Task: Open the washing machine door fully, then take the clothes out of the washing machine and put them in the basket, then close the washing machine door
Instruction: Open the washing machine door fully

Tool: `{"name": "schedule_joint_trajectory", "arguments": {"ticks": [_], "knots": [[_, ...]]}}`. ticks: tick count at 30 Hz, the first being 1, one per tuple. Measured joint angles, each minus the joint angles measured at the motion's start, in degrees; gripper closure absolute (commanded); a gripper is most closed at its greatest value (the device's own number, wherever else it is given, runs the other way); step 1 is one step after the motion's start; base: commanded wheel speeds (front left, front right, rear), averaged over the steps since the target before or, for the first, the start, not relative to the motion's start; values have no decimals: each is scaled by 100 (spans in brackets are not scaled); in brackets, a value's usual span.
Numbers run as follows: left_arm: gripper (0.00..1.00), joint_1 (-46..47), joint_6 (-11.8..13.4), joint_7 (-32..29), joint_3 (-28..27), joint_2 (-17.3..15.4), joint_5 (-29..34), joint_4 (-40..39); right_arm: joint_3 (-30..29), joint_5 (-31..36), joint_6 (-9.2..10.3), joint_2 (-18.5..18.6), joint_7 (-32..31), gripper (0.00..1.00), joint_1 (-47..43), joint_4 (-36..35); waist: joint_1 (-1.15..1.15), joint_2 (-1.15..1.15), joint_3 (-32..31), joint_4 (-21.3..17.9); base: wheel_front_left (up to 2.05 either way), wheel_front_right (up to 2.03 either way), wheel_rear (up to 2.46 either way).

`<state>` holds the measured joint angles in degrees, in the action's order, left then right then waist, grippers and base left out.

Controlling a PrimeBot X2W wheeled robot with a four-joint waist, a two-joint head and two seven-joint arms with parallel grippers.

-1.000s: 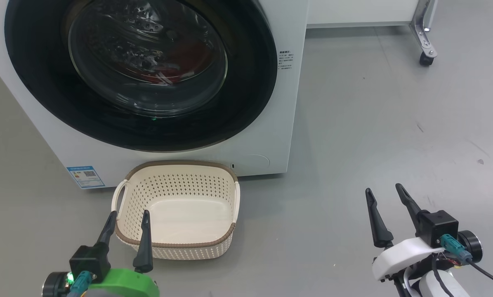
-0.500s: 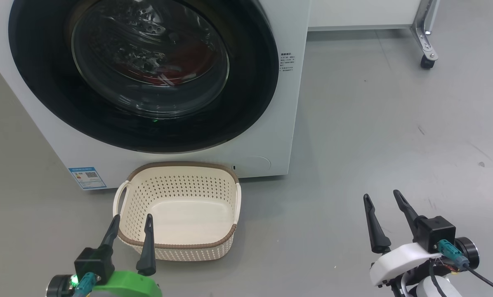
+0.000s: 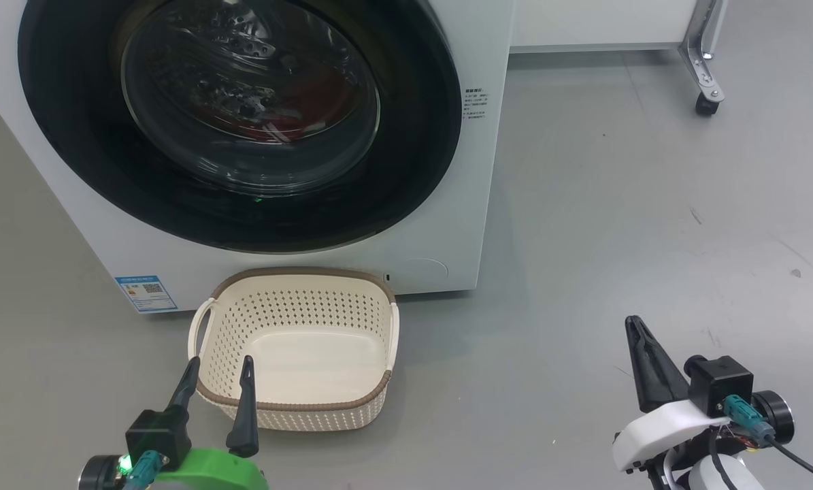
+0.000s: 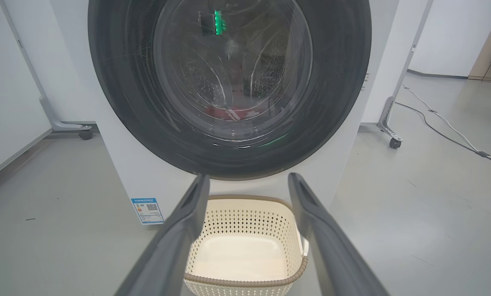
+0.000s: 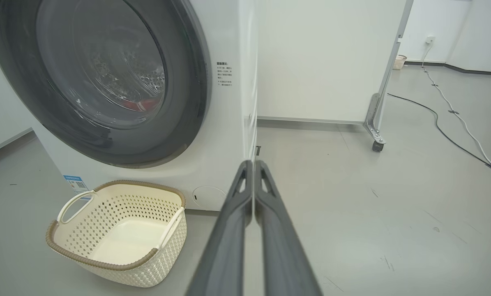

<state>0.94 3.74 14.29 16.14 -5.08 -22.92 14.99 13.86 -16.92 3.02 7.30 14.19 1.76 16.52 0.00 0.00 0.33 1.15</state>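
Note:
The white washing machine (image 3: pixel 447 224) stands ahead with its glossy black round door (image 3: pixel 73 143) lying flush against its front. Behind the glass bowl, red clothes (image 3: pixel 297 122) lie low in the steel drum; the same clothes (image 4: pixel 229 113) show in the left wrist view. A cream basket (image 3: pixel 379 391) with a brown rim sits empty on the floor in front of the machine. My left gripper (image 3: pixel 219 367) is open, its tips over the basket's near rim. Off to the right, my right gripper (image 3: pixel 634 325) is shut on nothing above bare floor, well clear of the machine.
A blue sticker (image 3: pixel 145 292) marks the machine's lower left front. Behind stands a white panel on a metal leg with a caster (image 3: pixel 702 102). A cable (image 5: pixel 455 113) runs along the grey floor at the far right.
My right gripper's fingers have come together, from open to shut. The head camera has tipped slightly, shifting the whole picture down. The left gripper stays open by the basket.

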Motion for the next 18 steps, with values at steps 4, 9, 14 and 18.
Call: {"name": "schedule_joint_trajectory", "arguments": {"ticks": [4, 9, 14, 18], "knots": [[0, 1, 0, 0, -1, 2, 0, 4, 2, 37, -46, -2, 0, 100, -1, 11, 0, 0, 5, 7, 0, 0, 0], [0, 2, 0, -1, -4, 5, 0, 27, -11, 37, -75, -7, 0, 100, 1, 9, 0, 0, 21, 8, 0, 0, 0], [0, 6, 0, 0, -5, 14, 1, 27, -157, -88, -196, -63, 0, 100, 7, 4, 0, 0, 45, 19, 0, 0, 0], [0, 18, 0, -1, -4, 18, 3, 0, -465, -659, -323, -260, 0, 100, 19, -15, 0, 0, 111, 35, 0, 0, 0]]}}
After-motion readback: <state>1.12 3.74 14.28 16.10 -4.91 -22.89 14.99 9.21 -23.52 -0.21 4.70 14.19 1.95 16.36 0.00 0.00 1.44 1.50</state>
